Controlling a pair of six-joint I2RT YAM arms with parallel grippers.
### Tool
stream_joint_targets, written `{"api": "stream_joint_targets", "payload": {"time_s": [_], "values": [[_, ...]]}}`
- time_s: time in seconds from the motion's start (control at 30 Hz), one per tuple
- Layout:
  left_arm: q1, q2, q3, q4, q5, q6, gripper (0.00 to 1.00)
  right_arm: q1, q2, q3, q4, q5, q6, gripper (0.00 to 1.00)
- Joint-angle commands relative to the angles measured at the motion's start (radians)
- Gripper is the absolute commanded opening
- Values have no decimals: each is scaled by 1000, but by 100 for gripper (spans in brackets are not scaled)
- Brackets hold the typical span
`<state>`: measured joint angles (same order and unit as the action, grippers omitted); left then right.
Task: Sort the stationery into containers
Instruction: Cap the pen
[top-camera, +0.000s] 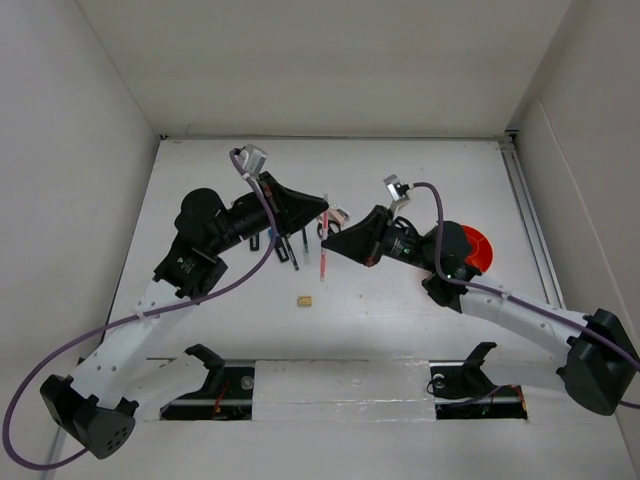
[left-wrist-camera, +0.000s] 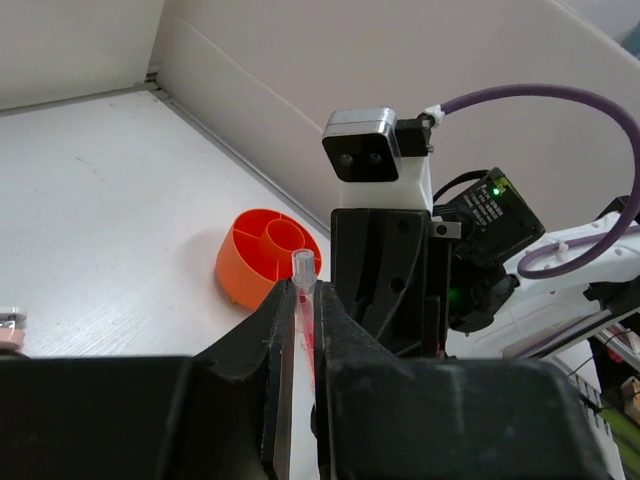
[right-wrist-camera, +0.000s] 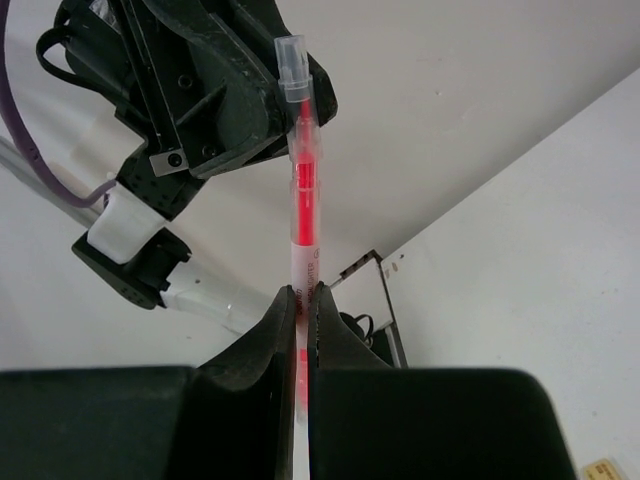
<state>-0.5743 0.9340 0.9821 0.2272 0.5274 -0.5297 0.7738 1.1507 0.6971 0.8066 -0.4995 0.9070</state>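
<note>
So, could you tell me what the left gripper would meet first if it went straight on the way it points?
Probably the right gripper, facing the left gripper just beyond the red-orange pen both hold. The orange cup sits to one side of that line; depth is unclear.

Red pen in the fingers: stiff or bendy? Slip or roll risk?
Probably stiff: the red pen runs straight above the right fingers, no sag. Likely light, being so thin. Its smooth round barrel may slip in a pinch, and roll if laid on the table.
</note>
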Motion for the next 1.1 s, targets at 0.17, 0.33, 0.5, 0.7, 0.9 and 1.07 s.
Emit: {"api": "stream_joint_targets", "payload": {"time_s": [0.17, 0.33, 0.5, 0.7, 0.9, 1.07], "values": [[4, 54, 79, -146, 75, 103, 0, 18, -78, 113, -3, 7, -83, 0], [4, 97, 79, -146, 117, 92, 0, 18, -115, 145, -141, 59, -167, 0], [4, 97, 101, -167, 117, 105, 0, 18, -146, 165, -271, 96, -237, 0], [4, 97, 101, -187, 106, 114, 0, 18, -164, 156, -267, 82, -231, 0], [4, 88, 75, -117, 95, 57, 0, 47, -155, 131, -155, 93, -198, 0], [4, 51, 18, -57, 30, 14, 0, 71, -164, 108, -98, 127, -175, 0]]}}
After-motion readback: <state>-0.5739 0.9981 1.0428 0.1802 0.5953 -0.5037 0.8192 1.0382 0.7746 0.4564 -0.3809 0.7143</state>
